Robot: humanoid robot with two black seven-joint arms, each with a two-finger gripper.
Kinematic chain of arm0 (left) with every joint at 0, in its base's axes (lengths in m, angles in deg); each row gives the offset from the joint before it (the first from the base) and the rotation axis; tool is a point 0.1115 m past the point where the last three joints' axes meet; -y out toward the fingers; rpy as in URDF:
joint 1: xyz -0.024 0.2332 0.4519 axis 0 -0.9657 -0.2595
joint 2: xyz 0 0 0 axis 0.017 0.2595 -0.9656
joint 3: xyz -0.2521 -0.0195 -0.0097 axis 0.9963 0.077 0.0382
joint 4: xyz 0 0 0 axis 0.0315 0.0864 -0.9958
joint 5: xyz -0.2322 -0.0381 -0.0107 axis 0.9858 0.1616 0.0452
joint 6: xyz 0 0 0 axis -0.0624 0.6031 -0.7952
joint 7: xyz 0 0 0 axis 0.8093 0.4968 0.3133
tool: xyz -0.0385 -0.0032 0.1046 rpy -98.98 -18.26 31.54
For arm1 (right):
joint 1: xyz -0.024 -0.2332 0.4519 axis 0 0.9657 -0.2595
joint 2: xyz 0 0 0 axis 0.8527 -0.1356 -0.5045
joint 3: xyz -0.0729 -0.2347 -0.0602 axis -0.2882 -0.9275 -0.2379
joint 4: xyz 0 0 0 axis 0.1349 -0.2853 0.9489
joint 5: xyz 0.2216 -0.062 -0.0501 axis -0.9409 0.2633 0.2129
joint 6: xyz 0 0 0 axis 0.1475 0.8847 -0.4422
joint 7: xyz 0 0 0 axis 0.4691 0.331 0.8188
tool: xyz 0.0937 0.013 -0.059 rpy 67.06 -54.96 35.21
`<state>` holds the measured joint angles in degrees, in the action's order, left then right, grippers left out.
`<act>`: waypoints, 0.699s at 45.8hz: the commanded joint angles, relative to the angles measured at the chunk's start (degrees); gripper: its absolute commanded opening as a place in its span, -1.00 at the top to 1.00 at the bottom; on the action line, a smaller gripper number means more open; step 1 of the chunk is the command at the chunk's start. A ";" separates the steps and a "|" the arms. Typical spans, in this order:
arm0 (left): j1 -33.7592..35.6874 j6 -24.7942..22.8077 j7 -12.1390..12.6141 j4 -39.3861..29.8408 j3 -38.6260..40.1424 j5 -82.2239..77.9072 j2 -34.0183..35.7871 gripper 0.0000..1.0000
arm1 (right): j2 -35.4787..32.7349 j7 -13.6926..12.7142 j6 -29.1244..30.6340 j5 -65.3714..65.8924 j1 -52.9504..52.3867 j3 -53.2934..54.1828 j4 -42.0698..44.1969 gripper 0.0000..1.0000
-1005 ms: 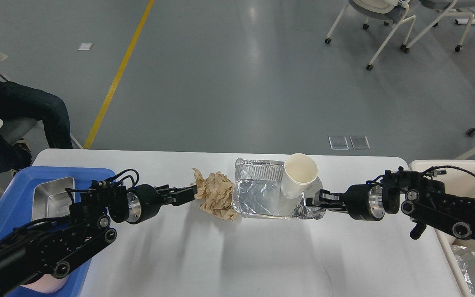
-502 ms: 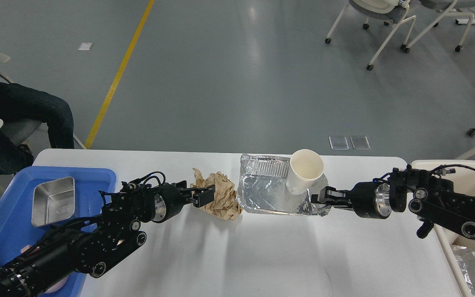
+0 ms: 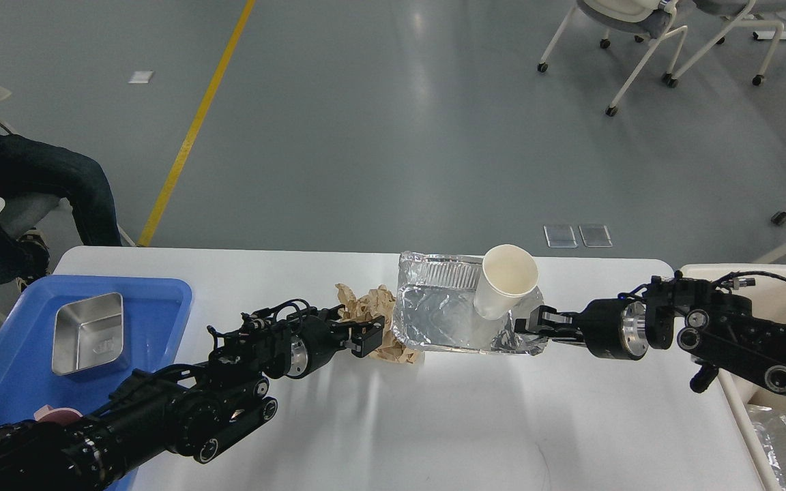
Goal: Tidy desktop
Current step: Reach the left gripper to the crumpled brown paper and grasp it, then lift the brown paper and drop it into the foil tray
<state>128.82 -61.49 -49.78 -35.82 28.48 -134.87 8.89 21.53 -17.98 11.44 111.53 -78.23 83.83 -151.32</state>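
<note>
The white desktop (image 3: pixel 434 423) carries a crumpled brown paper (image 3: pixel 383 307), a silver foil tray (image 3: pixel 434 317) and a white paper cup (image 3: pixel 505 283) leaning tilted inside the tray's right end. My left gripper (image 3: pixel 366 334) is at the paper's left side, with its fingers apart and touching the paper. The paper is pressed against the tray's left wall. My right gripper (image 3: pixel 526 327) is shut on the tray's right front rim, just below the cup.
A blue plastic tray (image 3: pixel 154 293) at the left holds a steel pan (image 3: pixel 88 332) and a pink item (image 3: pixel 55 414). A cream bin (image 3: pixel 700 273) stands at the right edge with foil (image 3: pixel 782 443) inside. A seated person (image 3: pixel 24 177) is at far left.
My left gripper has moved right into the brown paper and shoved it against the foil tray. My right gripper has drawn the tray and cup a little to the right.
</note>
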 commanded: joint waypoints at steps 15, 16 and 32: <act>3.97 -5.97 0.06 9.26 -1.58 7.74 -3.08 0.64 | 0.09 0.12 -0.09 0.09 0.07 0.39 -0.60 1.00; 4.15 -6.68 -0.12 9.25 -1.58 8.18 -3.08 0.70 | 0.00 0.12 -0.09 0.00 0.07 0.39 -0.60 1.00; 5.64 -7.21 -2.58 8.20 -1.49 9.32 -1.94 0.98 | 0.09 0.48 -0.09 0.09 0.33 0.39 -0.51 1.00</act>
<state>133.59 -68.68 -51.20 -26.94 26.86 -125.70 6.10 21.54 -17.52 11.35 111.60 -77.96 84.24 -151.90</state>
